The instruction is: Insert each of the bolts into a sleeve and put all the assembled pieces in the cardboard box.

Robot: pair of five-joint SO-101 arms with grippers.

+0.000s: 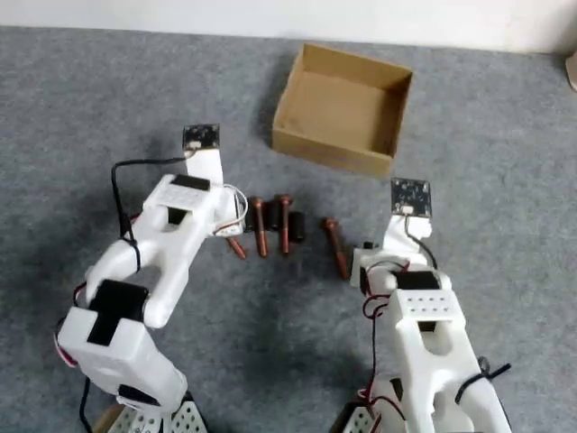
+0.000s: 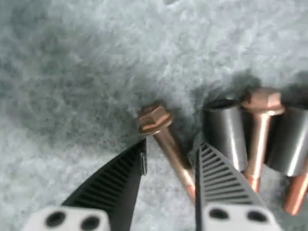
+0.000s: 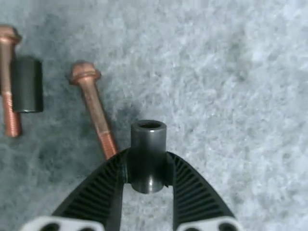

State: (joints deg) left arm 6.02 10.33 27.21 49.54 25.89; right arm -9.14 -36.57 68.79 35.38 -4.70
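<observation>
Grey carpet (image 1: 90, 108) bears bolts (image 1: 261, 227), heads pointing toward cardboard box (image 1: 334, 155).

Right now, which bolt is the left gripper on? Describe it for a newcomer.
Before the cardboard box, copper bolts lie in a row on the carpet. Take the bolt at the left arm's end, between the left gripper's open fingers. Unlike its neighbours, no dark sleeve touches it.

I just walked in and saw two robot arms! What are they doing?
The right gripper is clamped on a dark sleeve. The left gripper sits open around a copper bolt lying on the grey carpet. More bolts and sleeves lie between the arms, and the cardboard box stands farther back.
</observation>
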